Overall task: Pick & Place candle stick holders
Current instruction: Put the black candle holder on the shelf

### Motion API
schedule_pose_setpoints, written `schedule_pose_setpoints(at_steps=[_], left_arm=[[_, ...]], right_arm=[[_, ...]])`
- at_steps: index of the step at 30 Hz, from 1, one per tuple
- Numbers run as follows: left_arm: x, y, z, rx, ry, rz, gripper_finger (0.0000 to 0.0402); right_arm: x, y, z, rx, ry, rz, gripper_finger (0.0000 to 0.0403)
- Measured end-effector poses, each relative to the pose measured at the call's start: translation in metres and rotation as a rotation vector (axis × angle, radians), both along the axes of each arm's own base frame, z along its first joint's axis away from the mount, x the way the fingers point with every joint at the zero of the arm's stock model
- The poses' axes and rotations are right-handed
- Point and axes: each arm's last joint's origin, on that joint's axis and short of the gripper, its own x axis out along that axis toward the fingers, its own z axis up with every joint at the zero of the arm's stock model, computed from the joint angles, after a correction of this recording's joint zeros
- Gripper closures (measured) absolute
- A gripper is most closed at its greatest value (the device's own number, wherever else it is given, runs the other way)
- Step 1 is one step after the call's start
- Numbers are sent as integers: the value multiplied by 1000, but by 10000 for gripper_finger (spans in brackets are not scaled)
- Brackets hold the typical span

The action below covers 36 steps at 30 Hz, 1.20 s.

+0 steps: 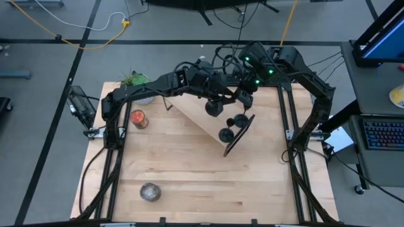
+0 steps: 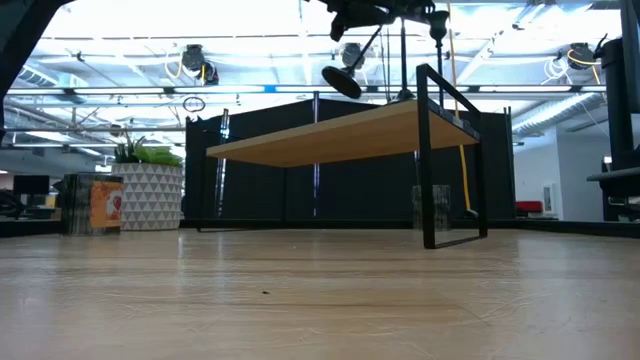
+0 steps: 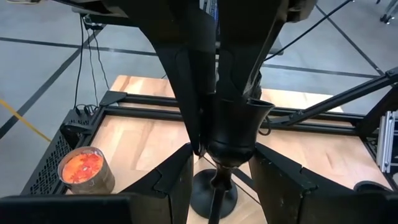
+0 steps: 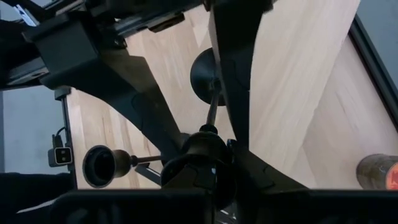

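Three black goblet-shaped candle stick holders show in the high view under the two grippers. One holder [image 1: 213, 108] hangs tilted above a small wooden shelf [image 1: 192, 113], its base in the low view [image 2: 342, 80] clear of the shelf top. My left gripper [image 1: 219, 99] and my right gripper [image 1: 245, 98] meet at its cup [image 3: 239, 124]. The other two holders [image 1: 240, 120] [image 1: 226, 134] are by the shelf's right end; what they rest on I cannot tell. One of them shows in the right wrist view [image 4: 99, 165]. My left gripper has its two fingers [image 3: 180, 174] on either side of the cup's lower part [image 3: 230, 152], just above the stem. The base [image 3: 211, 193] hangs below, clear of the shelf. My right gripper's fingers [image 3: 193, 106] come from the opposite side and lie against the cup's wall [image 3: 214, 118]. The holder is lifted and tilted.
The shelf's black frame [image 1: 240, 137] stands at its right end. An orange jar [image 1: 139, 118] and a potted plant [image 1: 134, 81] are at the back left, a grey jar [image 1: 150, 191] near the front left. Bare wood lies toward the near edge.
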Motion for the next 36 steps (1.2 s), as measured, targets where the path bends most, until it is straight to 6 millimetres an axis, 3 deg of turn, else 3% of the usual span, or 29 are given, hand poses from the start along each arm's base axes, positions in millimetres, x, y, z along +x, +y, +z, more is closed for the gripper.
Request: schedule_pose_setpoints(at_steps=[15,26,36], left_arm=[[-2,-3,-5,-17,54,-4,248],[-1,-4,-5,-25,52,-33,376],[-2,-4,-6,-29,62,-30,377]], right_arm=[[4,5,2,40,-42,33,390],[6,7,2,39,-49,30,389],[7,7,3,38,-55,32,380]])
